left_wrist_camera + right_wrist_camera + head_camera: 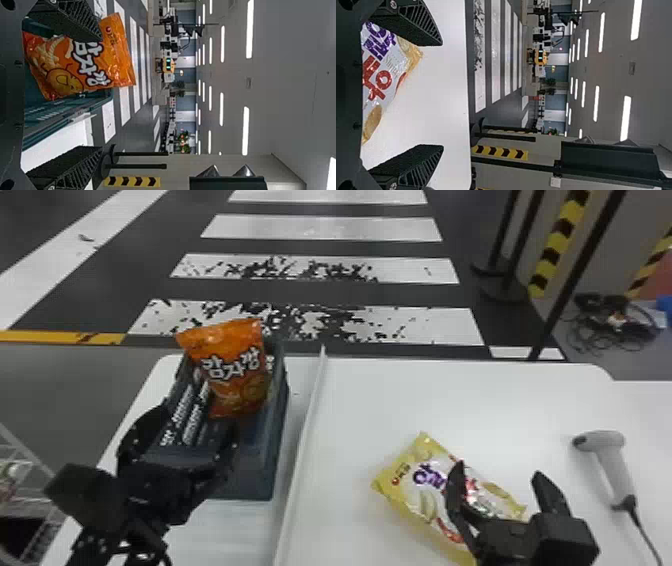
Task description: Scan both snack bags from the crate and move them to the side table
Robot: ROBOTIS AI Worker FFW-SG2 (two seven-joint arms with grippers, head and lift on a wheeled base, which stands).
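Observation:
Over the near part of the dark crate [267, 460] is my left gripper [177, 425], open, with the orange snack bag [232, 365] standing in the crate just beyond it. In the left wrist view the orange bag [79, 65] is close to one finger of the left gripper [65, 97]. A yellow and white snack bag [425, 490] lies flat on the white table, partly behind my right gripper [500, 482], which is open above its right side. The right wrist view has that bag [387, 75] at the base of the right gripper [409, 97]. The handheld scanner [607, 460] lies to the right.
A raised white divider [305, 430] runs across the table between the crate and the yellow bag. The scanner's cable [645, 535] trails toward the near right. A wire rack [25, 480] stands at the left edge, and black posts [575, 280] rise beyond the table.

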